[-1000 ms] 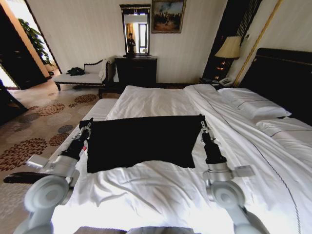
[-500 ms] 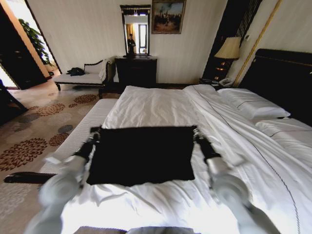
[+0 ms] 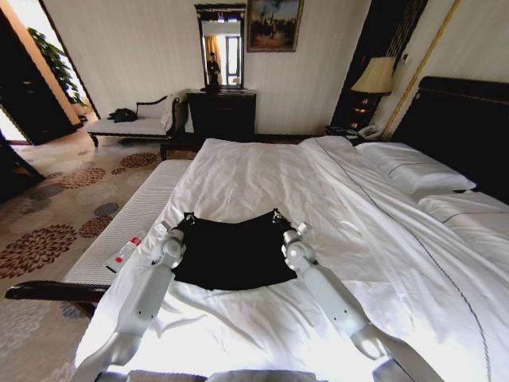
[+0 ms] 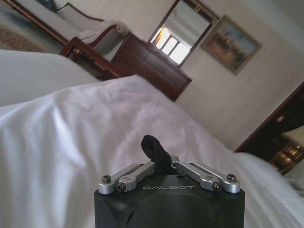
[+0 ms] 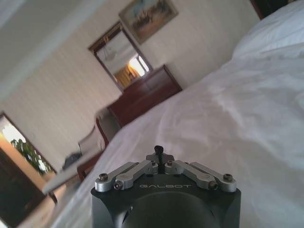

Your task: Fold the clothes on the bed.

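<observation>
The clothes, a black T-shirt (image 3: 231,253), lie flat on the white bed (image 3: 254,171) in front of me, print not visible. Both arms reach forward over it. My left gripper (image 3: 188,216) holds the shirt's far left corner and my right gripper (image 3: 277,215) its far right corner, low over the sheet. In the left wrist view the left gripper (image 4: 161,166) is shut on a tuft of black fabric (image 4: 154,148). In the right wrist view the right gripper (image 5: 160,161) is shut with a small black bit of fabric (image 5: 158,150) pinched between its tips.
A white-cushioned bench (image 3: 131,227) runs along the bed's left side with a small white and red object (image 3: 123,253) on it. Pillows (image 3: 413,169) and the dark headboard (image 3: 469,127) are at right. A dresser with mirror (image 3: 221,115) stands against the far wall.
Both arms have stretched forward and down, carrying the shirt's held edge away from me. The shirt, earlier held up near me, now lies on the bed.
</observation>
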Controlling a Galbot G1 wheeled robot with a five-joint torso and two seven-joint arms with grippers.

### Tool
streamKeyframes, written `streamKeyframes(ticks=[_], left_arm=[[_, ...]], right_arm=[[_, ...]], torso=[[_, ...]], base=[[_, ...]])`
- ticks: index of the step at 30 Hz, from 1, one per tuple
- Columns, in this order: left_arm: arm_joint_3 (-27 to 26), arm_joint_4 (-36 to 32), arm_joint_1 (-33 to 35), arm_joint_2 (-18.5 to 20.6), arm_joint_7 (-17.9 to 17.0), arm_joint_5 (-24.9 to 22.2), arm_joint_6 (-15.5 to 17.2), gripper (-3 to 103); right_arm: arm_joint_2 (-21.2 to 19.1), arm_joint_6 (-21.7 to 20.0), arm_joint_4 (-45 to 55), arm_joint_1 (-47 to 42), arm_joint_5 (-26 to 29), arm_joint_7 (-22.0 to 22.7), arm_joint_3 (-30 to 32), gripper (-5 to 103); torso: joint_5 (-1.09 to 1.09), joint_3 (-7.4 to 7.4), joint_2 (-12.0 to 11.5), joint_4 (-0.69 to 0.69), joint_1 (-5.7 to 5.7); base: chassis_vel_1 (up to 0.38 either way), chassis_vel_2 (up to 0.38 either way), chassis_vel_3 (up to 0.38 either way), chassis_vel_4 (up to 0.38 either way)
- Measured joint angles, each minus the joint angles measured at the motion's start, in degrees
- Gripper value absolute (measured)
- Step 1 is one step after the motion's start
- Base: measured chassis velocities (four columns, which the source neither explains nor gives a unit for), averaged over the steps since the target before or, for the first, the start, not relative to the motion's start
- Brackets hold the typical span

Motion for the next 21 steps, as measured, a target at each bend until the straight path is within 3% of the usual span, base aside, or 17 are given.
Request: streamKeyframes(ticks=[10, 21], left_arm=[[-3.8, -4.8, 8.7, 1.4, 5.4, -1.9, -5.2, 2], [-6.6, -10.4, 18.9, 2.6, 9.3, -0.2, -6.8, 2]], right_arm=[[-0.7, 3.7, 9.5, -11.0, 8.2, -2.3, 5.4, 1], [-1.7, 4.9, 17.1, -21.1, 6.4, -3.3, 9.6, 1]], torso=[[0.00, -0.02, 0.0, -0.01, -0.03], [0.00, -0.02, 0.0, -0.01, -0.03]], base=[[0.000, 0.000, 0.000, 0.000], [0.000, 0.000, 0.000, 0.000]])
